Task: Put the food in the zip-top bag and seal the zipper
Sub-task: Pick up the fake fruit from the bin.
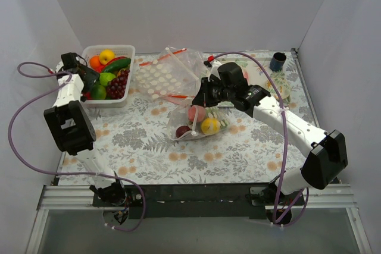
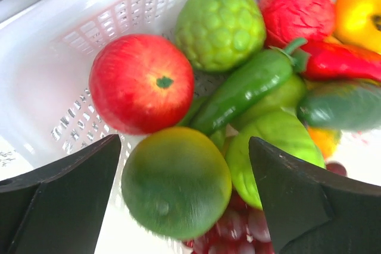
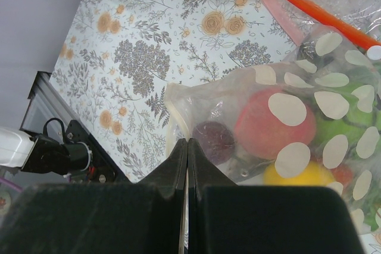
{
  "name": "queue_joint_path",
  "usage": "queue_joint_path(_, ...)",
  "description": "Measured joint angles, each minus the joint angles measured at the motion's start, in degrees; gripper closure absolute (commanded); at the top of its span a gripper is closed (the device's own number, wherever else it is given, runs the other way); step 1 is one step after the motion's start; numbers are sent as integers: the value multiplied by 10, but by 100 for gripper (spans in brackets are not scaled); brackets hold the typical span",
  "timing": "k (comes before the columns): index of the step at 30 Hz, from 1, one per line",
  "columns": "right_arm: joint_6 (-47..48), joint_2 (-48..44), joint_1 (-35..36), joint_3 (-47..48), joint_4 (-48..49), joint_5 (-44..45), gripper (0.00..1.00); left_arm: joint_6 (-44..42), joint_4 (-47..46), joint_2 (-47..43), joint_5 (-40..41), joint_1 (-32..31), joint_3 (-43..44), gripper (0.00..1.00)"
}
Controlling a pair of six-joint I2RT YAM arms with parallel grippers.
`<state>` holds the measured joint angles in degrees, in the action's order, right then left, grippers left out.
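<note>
We note left gripper (image 2: 184, 159) spread open over food (image 2: 141, 82) in basket (image 2: 53, 81). Right gripper (image 3: 187, 146) fingers pressed together at zip-top bag (image 3: 262, 87) edge.

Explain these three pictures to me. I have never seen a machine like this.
This is a robot with a left arm and a right arm. Both are bolted to the near edge of a flower-patterned table, and each ends in a two-finger gripper. The wide picture looks down from above and behind the arms. The other two come from cameras on the wrists, so each shows its own dark fingers.

The left gripper hangs open over a white basket of toy fruit, just above a green round fruit. It holds nothing.

The right gripper is shut at the edge of a clear polka-dot bag with some food inside. I cannot tell whether it pinches the plastic. A red zipper strip lies beyond.
</note>
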<state>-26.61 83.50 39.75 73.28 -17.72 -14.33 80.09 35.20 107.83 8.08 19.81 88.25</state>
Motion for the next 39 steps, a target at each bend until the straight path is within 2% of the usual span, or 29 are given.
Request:
queue_joint_path(5, 0, 0, 0, 0, 0, 0, 99, -30, -6, -37, -20, 0, -12, 13)
queue_joint_path(15, 0, 10, 0, 10, -4, -12, 99, -106, -30, -96, -38, -14, -91, 14)
queue_joint_path(22, 0, 17, 2, 21, -10, -22, 99, -151, -24, -92, 16, -44, -89, 15)
queue_joint_path(31, 0, 17, 4, 21, -19, -22, 99, -175, -3, -34, 116, -83, -42, 16)
queue_joint_path(34, 0, 17, 5, 23, -23, -23, 99, -174, -2, -26, 130, -85, -41, 18)
queue_joint_path(39, 0, 17, 5, 25, -24, -24, 99, -171, -6, -23, 138, -86, -40, 31)
